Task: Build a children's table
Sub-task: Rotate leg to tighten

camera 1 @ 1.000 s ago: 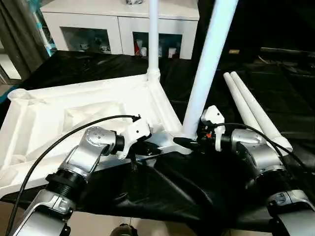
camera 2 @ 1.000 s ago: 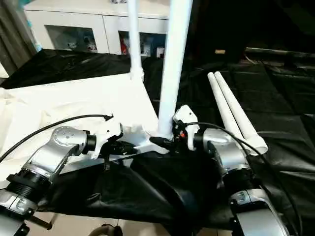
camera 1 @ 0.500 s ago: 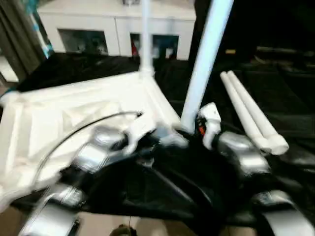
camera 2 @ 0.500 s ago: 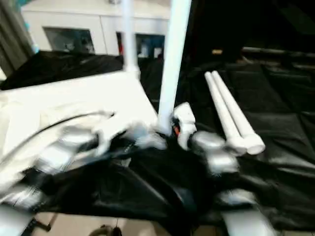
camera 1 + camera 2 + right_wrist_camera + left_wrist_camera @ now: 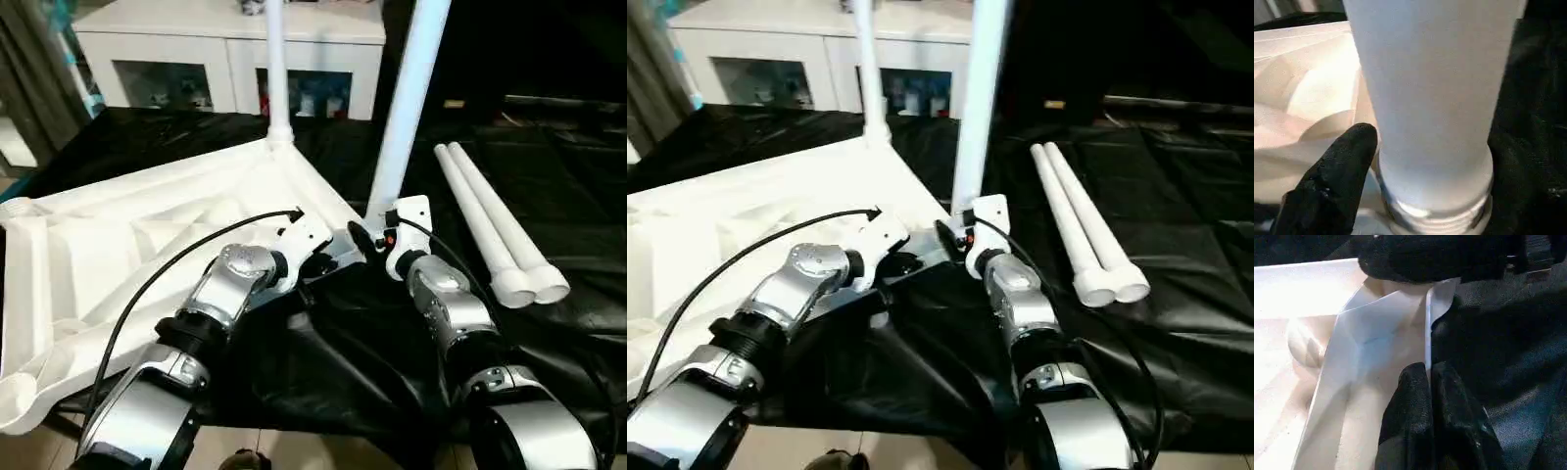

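Leg point(image 5: 404, 108), white tube, standing upright in the near right corner socket of the tabletop point(image 5: 118, 245); long axis vertical, top running out of the head views; threaded collar at its foot visible in the right wrist view point(image 5: 1435, 205), not yet sunk flush, so we judge the screwing-in unfinished; tabletop lying underside up on the black cloth point(image 5: 323, 362), ribs showing, with a second leg point(image 5: 277, 69) already upright in the far corner.

Right gripper point(image 5: 375, 245), ours nearer to the leg; fingers spread to either side of the leg's foot; one black finger point(image 5: 1332, 181) seen beside the collar, apart from the tube rather than pressed to it; we take the jaws as open around the leg, not clamped; the leg lies straight ahead of the jaws, its axis crossing them at a right angle, which is the relation the next turn depends on; closing should catch the tube just above the thread.

Left gripper point(image 5: 318, 257), fingers closed together point(image 5: 1425, 396), resting at the tabletop's thin near edge just beside the same corner; we cannot tell whether it pinches the edge or merely presses on it; we judge it is steadying the top.

Spare legs point(image 5: 495, 230), two, lying side by side on the cloth to the right, flared ends toward us, well apart from both grippers.

Cabinet point(image 5: 225, 54), white, glass-fronted, behind the work.
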Robot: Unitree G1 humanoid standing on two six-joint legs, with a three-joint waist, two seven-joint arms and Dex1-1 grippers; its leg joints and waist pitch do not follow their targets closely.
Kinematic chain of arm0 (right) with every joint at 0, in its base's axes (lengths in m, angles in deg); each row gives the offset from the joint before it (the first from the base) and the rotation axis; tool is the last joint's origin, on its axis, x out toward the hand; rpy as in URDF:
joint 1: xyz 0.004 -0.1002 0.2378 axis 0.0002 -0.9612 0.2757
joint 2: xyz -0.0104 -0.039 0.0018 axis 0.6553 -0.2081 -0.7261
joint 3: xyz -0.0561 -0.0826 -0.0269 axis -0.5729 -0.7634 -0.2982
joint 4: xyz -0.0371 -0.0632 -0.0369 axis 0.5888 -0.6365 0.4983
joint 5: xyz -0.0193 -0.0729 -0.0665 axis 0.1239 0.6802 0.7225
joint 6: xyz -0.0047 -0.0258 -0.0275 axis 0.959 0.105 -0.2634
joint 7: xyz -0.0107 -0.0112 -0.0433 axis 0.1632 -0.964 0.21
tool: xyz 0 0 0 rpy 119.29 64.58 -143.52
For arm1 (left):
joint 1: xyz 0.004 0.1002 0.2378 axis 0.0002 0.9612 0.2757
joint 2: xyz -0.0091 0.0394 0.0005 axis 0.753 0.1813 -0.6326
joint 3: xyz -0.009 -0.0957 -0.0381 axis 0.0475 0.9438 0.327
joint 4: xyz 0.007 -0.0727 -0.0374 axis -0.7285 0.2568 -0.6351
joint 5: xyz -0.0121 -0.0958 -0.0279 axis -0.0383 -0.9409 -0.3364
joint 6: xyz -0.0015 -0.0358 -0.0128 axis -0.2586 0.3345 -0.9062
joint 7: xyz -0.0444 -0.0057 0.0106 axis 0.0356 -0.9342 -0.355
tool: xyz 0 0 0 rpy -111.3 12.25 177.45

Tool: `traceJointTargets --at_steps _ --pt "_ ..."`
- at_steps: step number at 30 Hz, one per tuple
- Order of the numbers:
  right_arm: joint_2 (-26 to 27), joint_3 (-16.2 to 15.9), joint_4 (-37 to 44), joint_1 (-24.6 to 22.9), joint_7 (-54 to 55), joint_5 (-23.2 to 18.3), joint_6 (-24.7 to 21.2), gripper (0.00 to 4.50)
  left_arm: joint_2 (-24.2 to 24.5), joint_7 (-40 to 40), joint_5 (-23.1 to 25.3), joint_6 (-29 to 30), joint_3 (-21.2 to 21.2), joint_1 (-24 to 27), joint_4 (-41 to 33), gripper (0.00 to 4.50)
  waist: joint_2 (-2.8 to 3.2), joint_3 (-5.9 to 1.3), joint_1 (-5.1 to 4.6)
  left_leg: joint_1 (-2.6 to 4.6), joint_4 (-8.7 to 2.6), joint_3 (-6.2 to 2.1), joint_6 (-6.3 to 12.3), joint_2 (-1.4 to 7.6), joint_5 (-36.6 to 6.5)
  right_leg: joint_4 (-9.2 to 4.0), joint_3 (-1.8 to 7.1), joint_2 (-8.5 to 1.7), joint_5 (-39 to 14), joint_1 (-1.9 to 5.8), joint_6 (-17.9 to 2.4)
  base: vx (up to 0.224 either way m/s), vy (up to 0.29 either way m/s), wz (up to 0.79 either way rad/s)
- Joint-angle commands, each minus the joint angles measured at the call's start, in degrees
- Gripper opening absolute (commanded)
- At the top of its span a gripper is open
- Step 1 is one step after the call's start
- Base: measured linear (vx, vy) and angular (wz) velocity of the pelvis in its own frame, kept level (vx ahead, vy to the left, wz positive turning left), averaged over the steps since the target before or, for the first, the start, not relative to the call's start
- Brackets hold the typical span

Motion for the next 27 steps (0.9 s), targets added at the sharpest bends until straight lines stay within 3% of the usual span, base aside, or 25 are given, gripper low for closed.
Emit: traceJointTargets --at_steps 1,3,5,6,9,10,13,18,22,27 --pt "-0.01 -4.25 2.13 -1.00 -9.18 -0.06 -0.61 3.76 0.47 -4.33 -1.24 -3.13 -1.07 1.42 -3.69 0.00 -0.46 -4.19 -0.10 2.34 -4.87 -1.39 -2.41 1.08 -24.27 -5.70 0.56 -2.33 -20.64 0.95 -8.98 0.000 0.000 0.00" --pt "-2.02 -5.07 3.87 -1.67 -13.74 -0.26 -0.64 3.76 2.08 -7.74 -1.57 -3.93 -1.70 2.73 -5.46 0.00 -0.46 -4.32 -0.04 2.06 -4.77 -1.31 -1.75 1.20 -22.78 -5.42 0.61 -2.22 -17.78 1.18 -9.28 0.000 0.000 0.00" --pt "-4.32 -5.97 5.89 -2.48 -18.72 -0.65 -0.74 3.76 3.83 -10.76 -1.73 -4.73 -2.24 3.79 -6.56 0.00 -0.39 -4.45 0.10 2.33 -4.52 -1.03 -1.17 1.23 -21.29 -5.23 0.76 -2.14 -15.03 1.00 -10.27 0.000 0.000 0.00" --pt "-5.24 -6.33 6.74 -2.83 -20.71 -0.79 -0.84 3.76 4.54 -11.92 -1.78 -5.16 -2.46 4.18 -6.95 0.00 -0.42 -4.59 0.17 2.06 -4.47 -1.05 -0.53 1.22 -19.21 -4.89 0.65 -2.09 -12.41 1.43 -10.99 0.000 0.000 0.00" --pt "-10.02 -8.62 11.89 -4.87 -30.76 -1.70 -1.84 3.76 7.74 -18.35 -3.96 -5.78 -2.61 6.08 -10.01 0.00 -0.37 -4.72 0.45 2.08 -4.07 -0.69 0.75 1.29 -15.82 -4.21 0.55 -1.69 -6.37 1.53 -12.69 0.000 0.000 0.00" --pt "-10.55 -8.74 12.44 -5.03 -31.75 -1.91 -2.08 3.76 8.12 -19.22 -4.34 -5.66 -2.60 6.29 -10.50 0.00 -0.46 -4.78 0.65 1.91 -3.91 -0.64 1.45 1.25 -13.99 -3.81 0.48 -1.72 -4.01 1.89 -13.42 0.000 0.000 0.00" --pt "-12.65 -9.07 14.51 -5.52 -36.11 -2.68 -3.15 3.76 9.69 -22.68 -5.57 -4.66 -2.41 7.08 -12.49 0.00 -0.37 -4.92 0.78 2.08 -3.60 -0.44 2.81 1.31 -12.08 -3.44 0.40 -1.65 -0.93 1.80 -15.00 0.000 0.000 0.00" --pt "-16.53 -10.47 17.02 -6.50 -43.32 -3.22 -4.33 3.76 12.54 -27.59 -6.63 -4.41 -1.58 7.28 -13.03 0.00 -0.33 -4.64 1.44 2.51 -3.88 -0.37 1.77 1.50 -14.94 -3.88 0.53 -1.70 -5.50 1.52 -14.64 0.000 0.000 0.00" --pt "-16.67 -10.87 17.82 -6.83 -44.28 -3.16 -5.05 3.40 13.73 -28.65 -6.81 -4.53 -1.22 7.22 -13.14 0.00 -0.34 -4.49 1.39 2.60 -4.15 -0.47 0.24 1.50 -17.41 -4.18 0.64 -1.92 -9.27 1.32 -13.96 0.000 0.000 0.00" --pt "-16.56 -11.92 18.34 -7.40 -44.99 -2.65 -5.28 3.00 14.22 -29.10 -6.85 -4.40 -0.95 7.06 -13.04 0.00 -0.38 -4.47 1.31 2.61 -4.23 -0.53 -0.41 1.53 -17.88 -4.23 0.72 -1.97 -10.45 1.23 -13.51 0.000 0.000 0.00"
